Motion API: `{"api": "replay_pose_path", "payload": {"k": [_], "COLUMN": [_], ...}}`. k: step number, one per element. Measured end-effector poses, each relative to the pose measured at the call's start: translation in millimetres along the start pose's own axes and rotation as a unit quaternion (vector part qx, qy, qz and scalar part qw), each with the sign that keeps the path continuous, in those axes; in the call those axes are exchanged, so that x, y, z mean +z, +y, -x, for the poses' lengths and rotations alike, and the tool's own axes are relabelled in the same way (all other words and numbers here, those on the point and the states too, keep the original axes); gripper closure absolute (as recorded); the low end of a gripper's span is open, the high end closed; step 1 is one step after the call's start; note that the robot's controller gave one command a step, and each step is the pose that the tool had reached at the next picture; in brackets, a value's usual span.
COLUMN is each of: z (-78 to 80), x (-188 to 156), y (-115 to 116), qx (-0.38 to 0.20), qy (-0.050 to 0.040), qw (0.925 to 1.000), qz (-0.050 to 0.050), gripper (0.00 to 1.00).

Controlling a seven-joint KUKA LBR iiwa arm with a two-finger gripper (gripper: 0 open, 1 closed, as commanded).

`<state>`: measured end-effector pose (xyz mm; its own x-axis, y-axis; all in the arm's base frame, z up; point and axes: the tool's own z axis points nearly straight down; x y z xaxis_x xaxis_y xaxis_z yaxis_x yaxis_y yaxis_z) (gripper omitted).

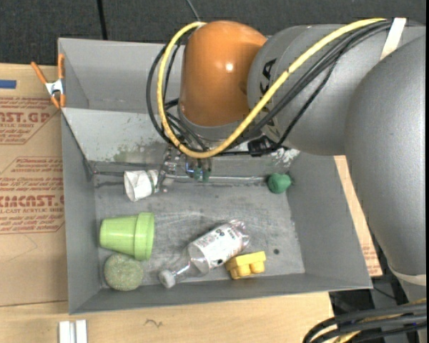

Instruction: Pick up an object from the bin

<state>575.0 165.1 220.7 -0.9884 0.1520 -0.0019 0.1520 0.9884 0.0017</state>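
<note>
My gripper (188,167) hangs low over the back middle of the bin, mostly covered by the orange dome on the wrist. Just to its left, touching or nearly touching it, lies a small crumpled white cup (138,185) on its side. A small dark green lump (278,184) rests to the gripper's right, near the bin's right wall. In front of the gripper, a clear crushed plastic bottle (211,249) with a white label lies slanted on the floor.
A light green plastic cup (129,234) lies on its side at the front left, with a round green scrubby ball (123,272) in the front left corner. A yellow block (245,264) sits beside the bottle at the front. The arm covers the bin's back right.
</note>
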Motion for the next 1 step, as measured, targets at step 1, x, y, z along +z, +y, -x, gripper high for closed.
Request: {"api": "replay_pose_path", "payload": {"k": [1], "z": [-15.7], "x": [37.8], "y": [-44.7], "qx": [0.002], "qy": [-0.0005], "qw": [1.0000], "qz": [-0.001], "gripper": [1.00]}}
